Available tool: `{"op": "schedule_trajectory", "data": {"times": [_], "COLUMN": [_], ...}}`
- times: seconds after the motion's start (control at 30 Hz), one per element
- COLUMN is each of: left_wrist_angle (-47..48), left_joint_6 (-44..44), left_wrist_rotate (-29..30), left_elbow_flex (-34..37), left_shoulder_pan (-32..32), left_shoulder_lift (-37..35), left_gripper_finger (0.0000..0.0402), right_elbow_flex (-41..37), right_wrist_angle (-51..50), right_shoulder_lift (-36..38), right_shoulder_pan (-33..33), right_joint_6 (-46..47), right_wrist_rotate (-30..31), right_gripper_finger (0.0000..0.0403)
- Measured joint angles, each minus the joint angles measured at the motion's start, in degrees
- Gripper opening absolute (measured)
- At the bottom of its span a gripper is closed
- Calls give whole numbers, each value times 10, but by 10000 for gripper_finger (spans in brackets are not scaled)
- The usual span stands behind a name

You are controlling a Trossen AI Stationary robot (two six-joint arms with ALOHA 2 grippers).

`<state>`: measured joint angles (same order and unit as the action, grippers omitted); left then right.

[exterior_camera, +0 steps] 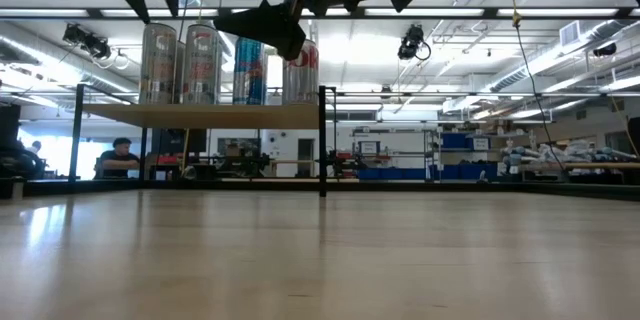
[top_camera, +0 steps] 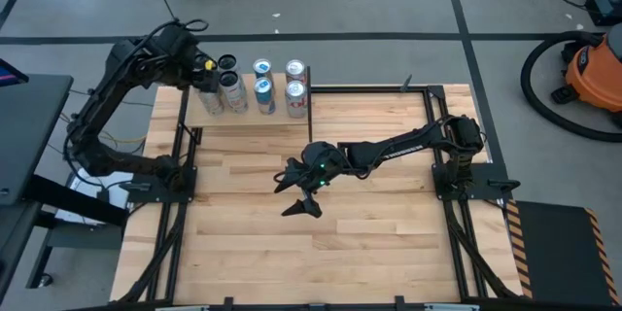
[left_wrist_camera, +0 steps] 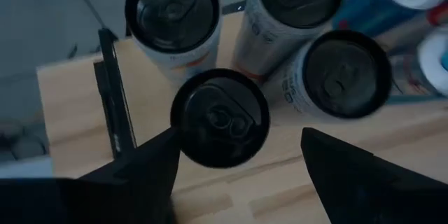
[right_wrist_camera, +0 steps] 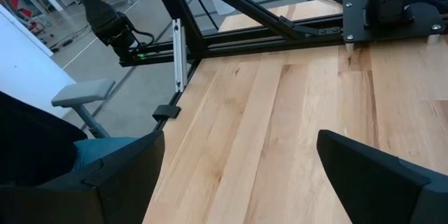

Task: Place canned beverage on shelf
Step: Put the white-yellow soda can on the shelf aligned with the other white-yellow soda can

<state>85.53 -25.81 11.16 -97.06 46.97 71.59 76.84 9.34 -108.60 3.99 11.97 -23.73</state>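
**Cans lined up on the shelf, left gripper among them**

While the left arm reaches over the table's far left corner, its left gripper (top_camera: 206, 76) hangs above the shelf (top_camera: 248, 115) with jaws partly open, one finger (left_wrist_camera: 143, 171) just beside a black-topped can (left_wrist_camera: 220, 117) that stands upright on the pale panel. Three more dark-lidded cans (left_wrist_camera: 173, 21) crowd close around it. Farther right along the shelf stand blue-and-white cans (top_camera: 264, 93) and red-marked ones (top_camera: 295, 86), all upright. Over mid-table, the right gripper (top_camera: 299, 197) hovers above bare planks, jaws apart and holding nothing
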Motion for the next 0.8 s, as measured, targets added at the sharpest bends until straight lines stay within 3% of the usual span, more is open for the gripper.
{"op": "schedule_trajectory", "data": {"times": [0.37, 0.8], "left_wrist_angle": [21, 35], "left_joint_6": [-49, -19], "left_wrist_rotate": [11, 29], "left_elbow_flex": [-2, -1], "left_shoulder_pan": [0, -2], "left_shoulder_lift": [37, 37], "left_gripper_finger": [297, 297], "right_elbow_flex": [0, 0], "right_wrist_angle": [0, 7], "right_shoulder_lift": [0, 0], "right_shoulder_pan": [5, 7], "right_joint_6": [0, -1], "right_wrist_rotate": [0, 0], "right_gripper_finger": [383, 383]}}
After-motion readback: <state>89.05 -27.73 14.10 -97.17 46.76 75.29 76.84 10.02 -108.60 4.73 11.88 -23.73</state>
